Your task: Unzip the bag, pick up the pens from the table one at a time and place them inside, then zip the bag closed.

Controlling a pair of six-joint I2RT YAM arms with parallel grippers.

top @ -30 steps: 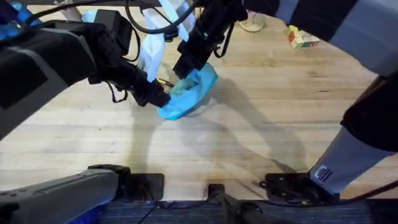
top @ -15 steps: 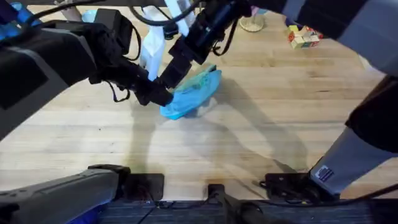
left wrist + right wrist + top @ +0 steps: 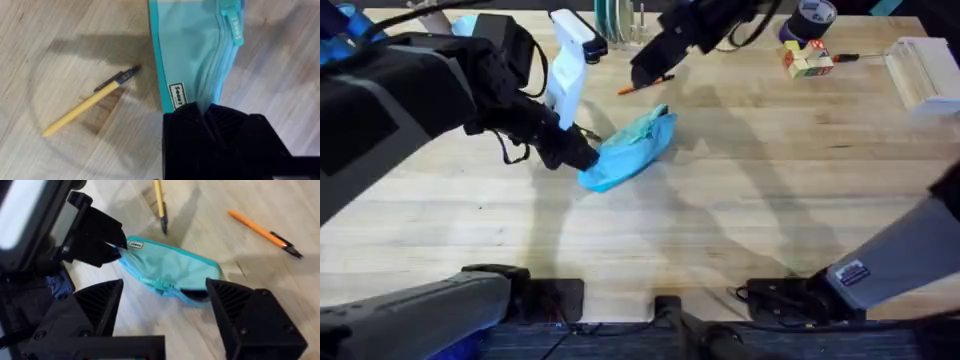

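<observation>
The light-blue bag [image 3: 632, 147] lies on the table [image 3: 740, 200] left of centre. My left gripper [image 3: 578, 155] is shut on its near-left end, and the left wrist view shows the black fingers [image 3: 202, 112] pinching the fabric beside the label. In the right wrist view a dark gap [image 3: 196, 295] shows along the zip at the bag's [image 3: 170, 267] other end. My right gripper [image 3: 645, 74] is open behind the bag, just over the orange pen [image 3: 630, 89]. The yellowish pen [image 3: 85, 104] lies on the wood beside the bag [image 3: 192, 45]. The orange pen [image 3: 262, 232] and the yellowish pen [image 3: 160, 200] both lie loose.
The white piece behind my left gripper is its own camera mount. A coloured block [image 3: 807, 62], a dark tape roll [image 3: 815, 15], a thin red-and-black tool [image 3: 845, 57] and a white box [image 3: 925, 65] sit at the back right. Open wood lies in front and to the right of the bag.
My right gripper has drawn back from the bag toward the table's far side and now hangs over the orange pen. The left gripper still holds the bag's end.
</observation>
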